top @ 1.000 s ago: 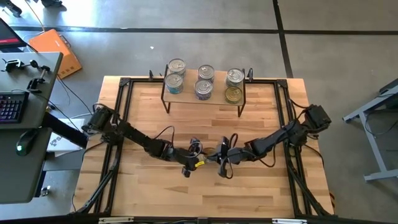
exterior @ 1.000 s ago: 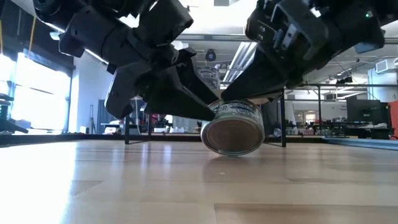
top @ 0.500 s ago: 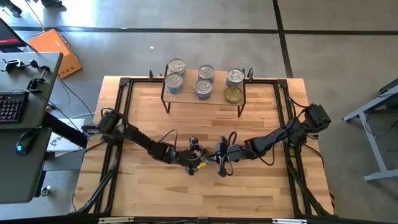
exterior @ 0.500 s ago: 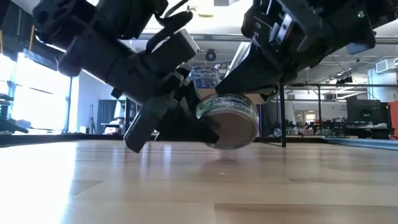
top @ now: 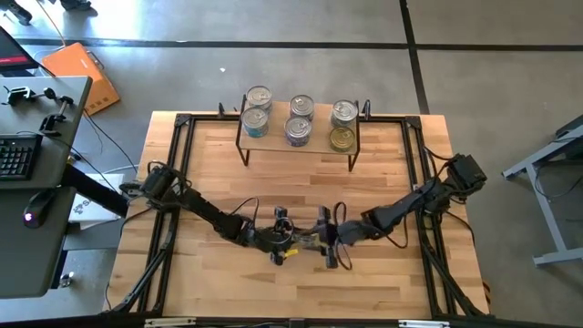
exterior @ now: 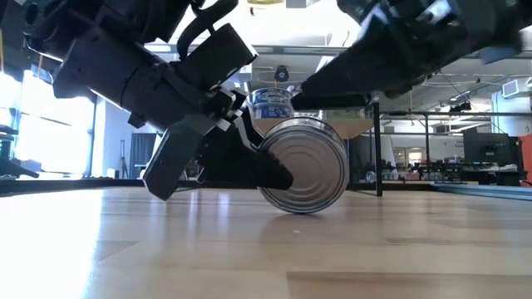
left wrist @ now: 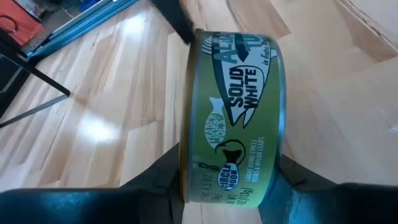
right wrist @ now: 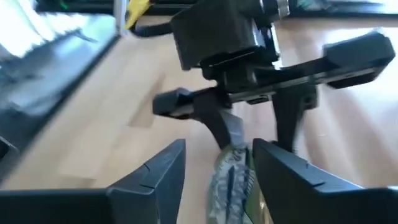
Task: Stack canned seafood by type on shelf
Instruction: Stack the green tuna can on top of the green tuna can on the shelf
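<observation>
A tin of canned seafood (exterior: 303, 174) with a green label (left wrist: 233, 118) is on edge at the table's middle near side, one flat end facing the near edge. My left gripper (top: 296, 242) is shut on it, reaching in from the table's left. My right gripper (right wrist: 221, 174) is open. It hovers just right of and above the tin (right wrist: 231, 177), its fingers apart on either side without touching. Several more tins (top: 299, 130) stand in short stacks on the shelf (top: 273, 143) at the far side. My left gripper pinches the tin across its two flat ends (left wrist: 189, 186), one finger (left wrist: 155, 183) on each. The fingers come slanting down from the table's left. The tin is on edge, its label wall showing between them. I cannot tell whether its lower rim (exterior: 301, 209) touches the tabletop.
Black frame rails (top: 178, 182) run along the table's left, right and far sides. Bare wood (top: 301, 191) lies between the grippers and the shelf. A desk with a keyboard (top: 18, 155) stands off the table's left.
My left gripper has moved down onto the tin and shut on its flat ends. My right gripper, which was shut a second ago, has opened. The tin has turned from tilted to square on edge and sunk a little.
</observation>
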